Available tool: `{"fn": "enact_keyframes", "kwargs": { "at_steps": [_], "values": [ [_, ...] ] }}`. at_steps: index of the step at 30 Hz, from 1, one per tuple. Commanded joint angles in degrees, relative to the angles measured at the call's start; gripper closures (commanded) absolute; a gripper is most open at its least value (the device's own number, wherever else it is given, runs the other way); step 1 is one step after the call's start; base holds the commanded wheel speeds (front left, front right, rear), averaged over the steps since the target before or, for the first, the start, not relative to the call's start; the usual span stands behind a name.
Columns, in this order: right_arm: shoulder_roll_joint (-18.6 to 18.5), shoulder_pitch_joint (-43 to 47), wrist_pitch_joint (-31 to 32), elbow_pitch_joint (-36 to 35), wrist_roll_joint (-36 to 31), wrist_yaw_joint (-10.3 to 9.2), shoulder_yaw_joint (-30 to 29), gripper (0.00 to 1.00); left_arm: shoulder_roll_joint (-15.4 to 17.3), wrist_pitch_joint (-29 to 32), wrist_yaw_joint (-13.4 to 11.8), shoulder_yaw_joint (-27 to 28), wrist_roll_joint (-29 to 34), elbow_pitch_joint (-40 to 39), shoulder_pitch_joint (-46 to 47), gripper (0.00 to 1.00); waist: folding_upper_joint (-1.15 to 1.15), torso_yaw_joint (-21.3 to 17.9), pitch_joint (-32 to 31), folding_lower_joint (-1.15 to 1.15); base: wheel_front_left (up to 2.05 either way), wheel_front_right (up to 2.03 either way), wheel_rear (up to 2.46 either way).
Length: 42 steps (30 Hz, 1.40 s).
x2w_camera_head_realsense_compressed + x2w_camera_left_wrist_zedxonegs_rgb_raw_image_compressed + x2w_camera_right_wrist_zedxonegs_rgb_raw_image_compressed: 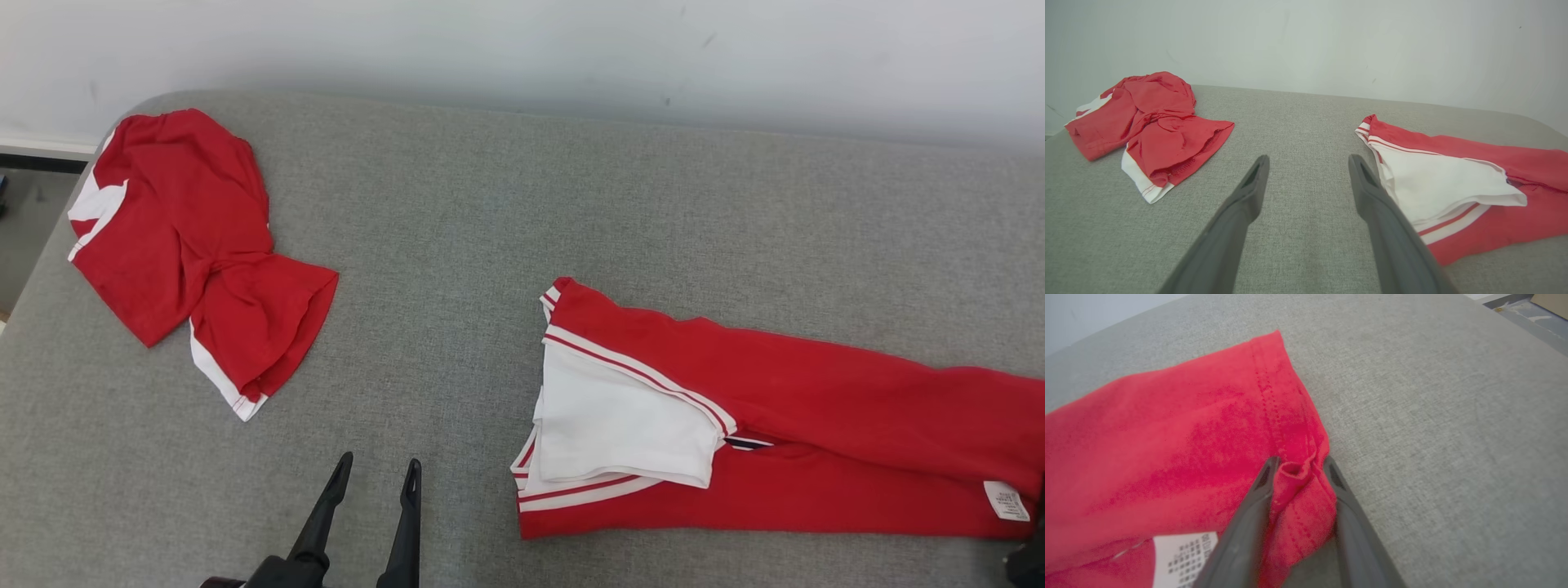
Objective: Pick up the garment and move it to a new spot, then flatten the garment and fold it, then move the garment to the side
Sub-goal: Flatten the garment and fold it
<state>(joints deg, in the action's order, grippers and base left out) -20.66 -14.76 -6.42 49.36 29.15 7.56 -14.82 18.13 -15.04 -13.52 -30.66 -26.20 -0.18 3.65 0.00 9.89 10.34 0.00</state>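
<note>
Plainly, the right gripper (1298,467) pinched a pucker of the red garment's (816,408) hem between its fingertips, toward the grey cushion's (490,204) right end. The garment lay stretched over the cushion's right half. The left gripper (380,461) hovered, fingers spread wide, above the cushion's near edge. A crumpled red shirt (188,245) sat at its far-left corner.

A broad grey cloth-covered surface (506,204) with an even woven texture runs across the room, and its far left corner is rounded. A plain white wall (522,49) rises along its far edge, with a few small dark marks (707,38). Past the surface's left edge lies a grey floor (28,220), where a white skirting board (41,145) with a dark strip beneath it meets the wall. The light is soft and even.
</note>
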Motion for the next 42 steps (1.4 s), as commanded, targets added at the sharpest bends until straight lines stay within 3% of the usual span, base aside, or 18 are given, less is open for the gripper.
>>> {"fn": "enact_keyframes", "kwargs": {
  "at_steps": [1, 8, 16, 21, 35, 42],
  "values": [
    [2.1, 1.0, 0.8, 1.2, -0.3, -0.13, 1.1, 1.0, -0.2, -0.1, 0.4, 0.3, 0.9, 0.2, -0.9, 0.0, 0.0, -0.3, -0.2, 0.0, 0.0, 0.0, 0.0],
    [-1.3, 1.1, -3.8, -2.4, 1.1, -0.13, 1.0, 1.0, -0.8, -0.2, 1.6, 1.5, 1.6, 1.2, -1.5, 0.0, 0.0, -1.8, -1.5, 0.0, 0.0, 0.0, 0.0],
    [-7.2, -0.2, -3.2, -6.5, 0.6, -0.13, 1.1, 1.0, 0.1, -0.1, 2.2, 2.4, 1.3, 2.3, -2.3, 0.0, 0.0, -4.0, -3.4, 0.0, 0.0, 0.0, 0.0],
    [-7.7, 0.7, -2.1, -11.6, 0.3, -0.13, 2.7, 1.0, -0.2, 0.0, 2.1, 2.6, 0.6, 3.0, -1.7, 0.0, 0.0, -4.2, -4.3, 0.0, 0.0, 0.0, 0.0],
    [-0.4, 5.6, 4.6, -39.8, -4.3, -0.13, 9.7, 1.0, -0.8, 0.7, 2.9, 1.1, -0.2, 5.1, -2.1, 0.0, 0.0, -0.9, -5.9, 0.0, 0.0, 0.0, 0.0],
    [7.0, 7.5, 7.8, -49.2, -10.5, -0.12, 14.7, 1.0, -1.2, 0.4, 3.3, 1.2, -0.4, 5.9, -1.3, 0.0, 0.0, 2.1, -5.7, 0.0, 0.0, 0.0, 0.0]
  ]
}}
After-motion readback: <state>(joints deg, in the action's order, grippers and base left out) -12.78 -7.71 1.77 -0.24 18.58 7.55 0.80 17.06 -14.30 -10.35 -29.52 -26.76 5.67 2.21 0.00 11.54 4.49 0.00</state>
